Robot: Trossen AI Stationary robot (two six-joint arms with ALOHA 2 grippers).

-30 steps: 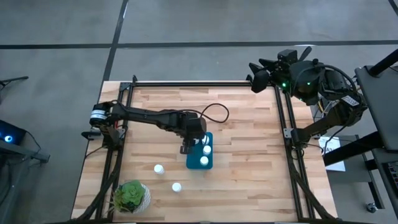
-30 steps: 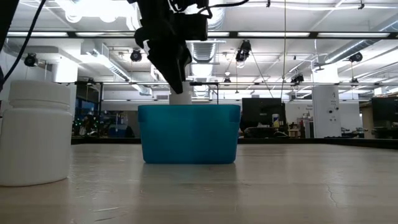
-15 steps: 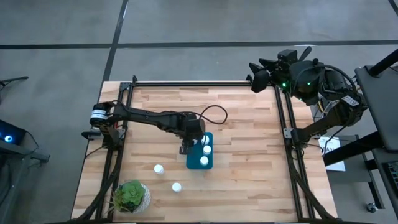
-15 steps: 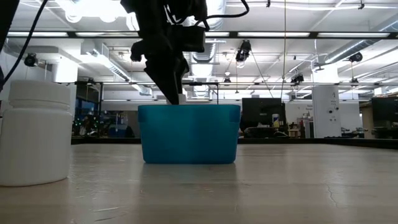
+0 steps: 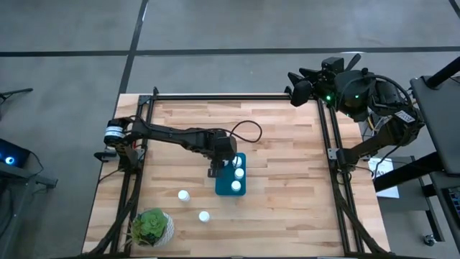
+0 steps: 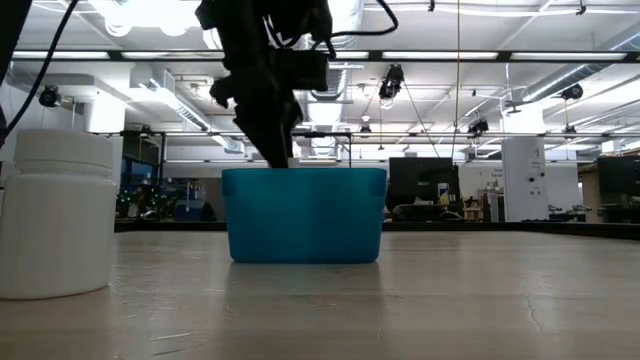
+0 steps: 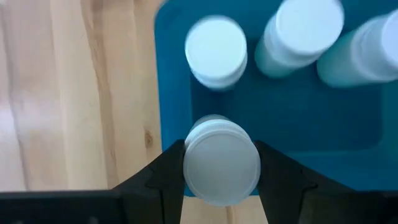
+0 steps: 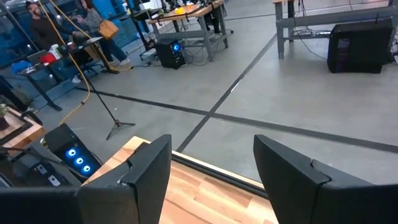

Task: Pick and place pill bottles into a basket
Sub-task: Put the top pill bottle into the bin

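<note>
A pale wood-plank desk (image 5: 287,151) with a dark frame along its edges stands on grey concrete floor; the low view looks into a large hall with ceiling lights, and the right wrist view shows people standing by a far table. The teal basket (image 5: 231,188) sits near the desk's middle, with open planks on every side. Three pill bottles (image 7: 216,42) stand inside it. The left pincer (image 7: 221,168) is clenched on a fourth bottle (image 7: 221,163) over the basket's left rim. Two more bottles (image 5: 184,195) stand on the desk left of the basket, nearer the front edge and well apart from it. A white pot with a green plant (image 5: 152,226) sits at the front-left corner. The right pincer (image 8: 211,168) is released, fingers spread, raised over the far-right corner.
</note>
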